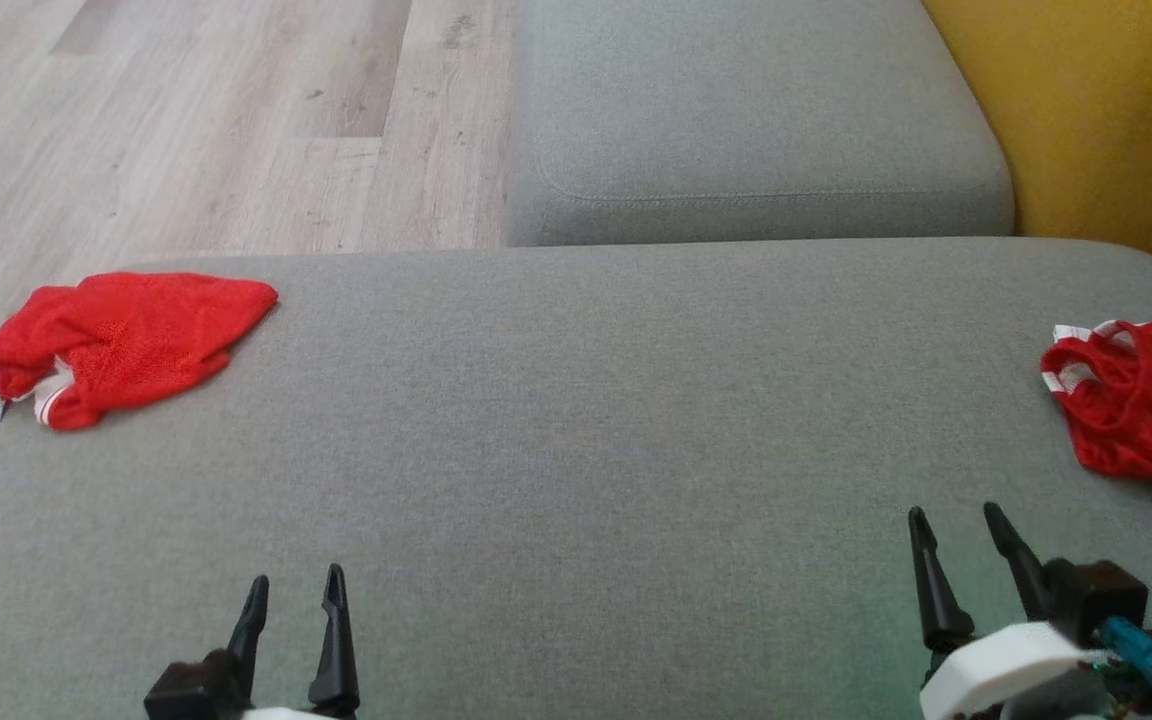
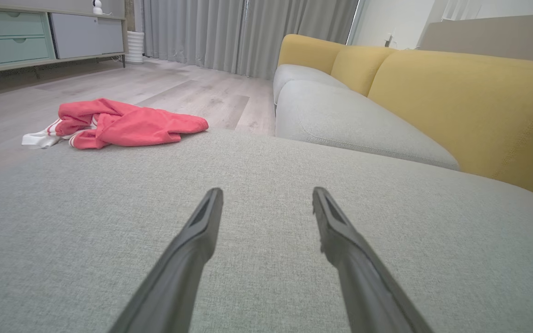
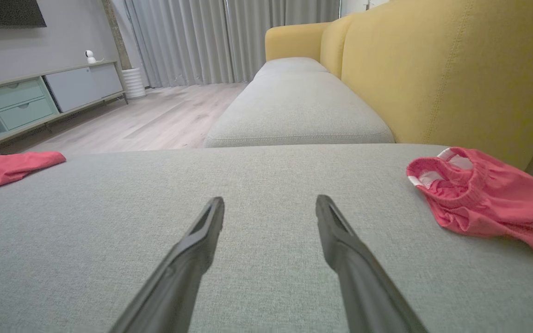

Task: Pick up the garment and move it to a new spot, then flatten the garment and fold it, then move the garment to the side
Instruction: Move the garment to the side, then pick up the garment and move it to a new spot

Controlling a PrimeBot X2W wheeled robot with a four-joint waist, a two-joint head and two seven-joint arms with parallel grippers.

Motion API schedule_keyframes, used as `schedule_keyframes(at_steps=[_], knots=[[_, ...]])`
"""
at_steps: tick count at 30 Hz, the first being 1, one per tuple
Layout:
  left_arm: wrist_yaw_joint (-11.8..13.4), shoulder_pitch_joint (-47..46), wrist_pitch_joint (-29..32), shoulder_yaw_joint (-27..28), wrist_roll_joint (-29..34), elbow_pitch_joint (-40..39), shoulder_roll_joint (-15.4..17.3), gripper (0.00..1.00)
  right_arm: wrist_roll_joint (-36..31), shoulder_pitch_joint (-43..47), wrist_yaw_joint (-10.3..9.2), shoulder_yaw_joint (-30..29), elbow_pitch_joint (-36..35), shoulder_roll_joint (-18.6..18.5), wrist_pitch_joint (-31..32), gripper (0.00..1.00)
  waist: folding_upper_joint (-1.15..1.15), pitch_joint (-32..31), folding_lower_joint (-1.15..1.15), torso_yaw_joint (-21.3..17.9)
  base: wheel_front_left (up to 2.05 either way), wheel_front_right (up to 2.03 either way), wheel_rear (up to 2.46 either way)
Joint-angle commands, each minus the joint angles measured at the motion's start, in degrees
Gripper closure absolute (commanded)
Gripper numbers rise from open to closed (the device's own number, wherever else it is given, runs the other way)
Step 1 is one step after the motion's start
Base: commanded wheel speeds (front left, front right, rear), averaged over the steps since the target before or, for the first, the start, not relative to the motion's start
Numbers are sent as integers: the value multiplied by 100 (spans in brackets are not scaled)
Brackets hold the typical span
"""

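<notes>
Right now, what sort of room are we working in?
Likely a home living room: a yellow-backed sofa with grey cushions, a low cabinet along the wall, and floor-length grey curtains.

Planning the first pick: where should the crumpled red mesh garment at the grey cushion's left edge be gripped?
The crumpled red mesh garment: probably pinch its bunched middle, open left gripper coming from above; it lies low, its white-trimmed end overhangs the grey cushion.
</notes>
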Motion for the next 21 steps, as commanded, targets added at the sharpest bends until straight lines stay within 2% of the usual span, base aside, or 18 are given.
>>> schedule_keyframes(at_steps=[1, 15, 21], knots=[[1, -259, -39, 226, -24, -137, 89, 0, 109, -147, 37, 163, -268, -22, -63, 0, 0, -15, 1, -16, 0, 0, 0], [5, -292, 17, 167, -56, -135, 97, 0, 239, -31, 37, 361, -271, -22, -3, 0, 0, -30, 1, 11, 0, 0, 0], [10, -346, 50, 121, -34, -141, 107, 0, 277, -10, 37, 350, -267, -22, -33, 0, 0, -7, 1, 277, 0, 0, 0]])
